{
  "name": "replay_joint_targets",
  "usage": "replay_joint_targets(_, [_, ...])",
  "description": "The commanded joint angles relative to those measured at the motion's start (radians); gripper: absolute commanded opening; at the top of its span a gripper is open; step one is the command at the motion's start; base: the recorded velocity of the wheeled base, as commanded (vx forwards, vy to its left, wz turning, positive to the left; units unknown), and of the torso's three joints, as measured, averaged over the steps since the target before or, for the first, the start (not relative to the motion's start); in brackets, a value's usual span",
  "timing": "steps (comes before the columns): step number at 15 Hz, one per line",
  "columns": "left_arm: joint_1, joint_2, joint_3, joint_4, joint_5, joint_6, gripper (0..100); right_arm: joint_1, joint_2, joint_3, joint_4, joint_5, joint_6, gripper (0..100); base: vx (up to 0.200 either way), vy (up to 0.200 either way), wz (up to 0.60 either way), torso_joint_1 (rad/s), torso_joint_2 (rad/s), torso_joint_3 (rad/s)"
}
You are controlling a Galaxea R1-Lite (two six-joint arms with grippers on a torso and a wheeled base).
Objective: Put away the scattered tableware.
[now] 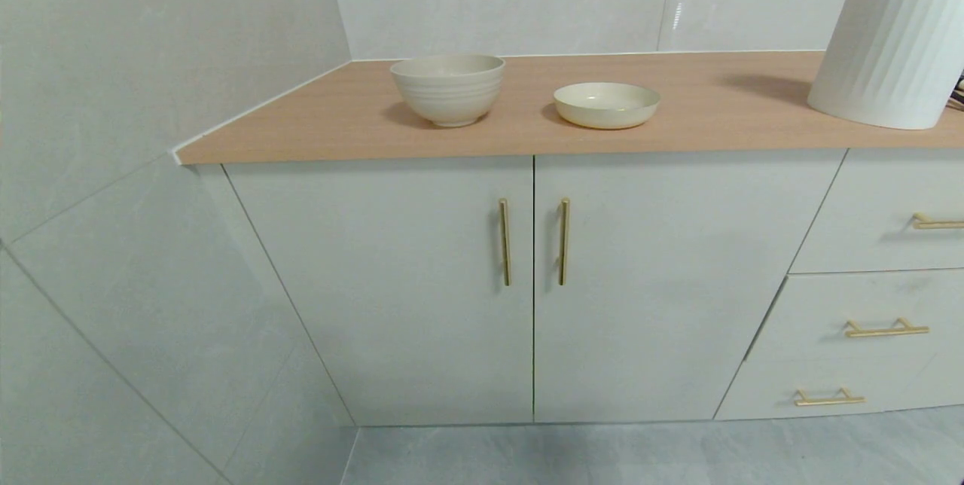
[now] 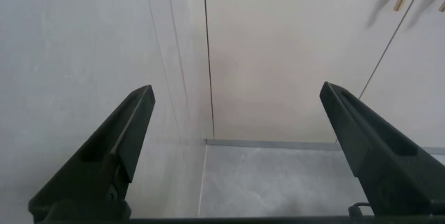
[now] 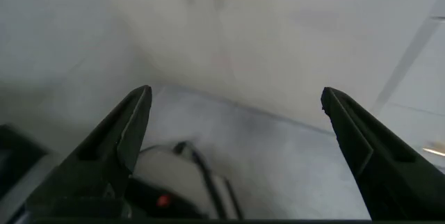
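Nothing stowed yet, by the look of it. Deep bowl and shallow dish sit apart near the counter's front edge, toward its left corner. Cabinet doors below are shut. Left tool and right tool are spread wide, empty, low before the cabinet.

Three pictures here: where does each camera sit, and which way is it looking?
Head view: on the robot's head, looking forward and down at a wooden counter holding a deep bowl and a shallow dish, with cabinet doors below.
Left wrist view: on the left wrist, aimed low at the cabinet doors and floor, past the open left gripper.
Right wrist view: on the right wrist, likewise, past the open right gripper.
Shared: all three see the gold door handles.
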Motion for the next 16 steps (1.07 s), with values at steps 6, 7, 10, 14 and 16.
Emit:
replay_joint_targets(6, [0.000,0.000,0.000,0.000,0.000,0.000,100,0.340,0.934,-0.254,-0.537,0.035,0.033,100,0.000,0.000,0.00,0.000,0.00,0.000])
replay_joint_targets(7, [0.000,0.000,0.000,0.000,0.000,0.000,100,0.360,0.969,-0.280,-0.552,0.035,0.052,100,0.000,0.000,0.00,0.000,0.00,0.000])
replay_joint_targets(10, [0.000,0.000,0.000,0.000,0.000,0.000,100,0.414,1.132,-0.459,-0.554,0.035,0.068,100,0.000,0.000,0.00,0.000,0.00,0.000])
replay_joint_targets(14, [0.000,0.000,0.000,0.000,0.000,0.000,100,0.417,1.310,-0.663,-0.557,0.011,0.074,100,0.000,0.000,0.00,0.000,0.00,0.000])
replay_joint_targets(16, [0.000,0.000,0.000,0.000,0.000,0.000,100,0.420,1.358,-0.720,-0.580,-0.047,0.106,100,0.000,0.000,0.00,0.000,0.00,0.000])
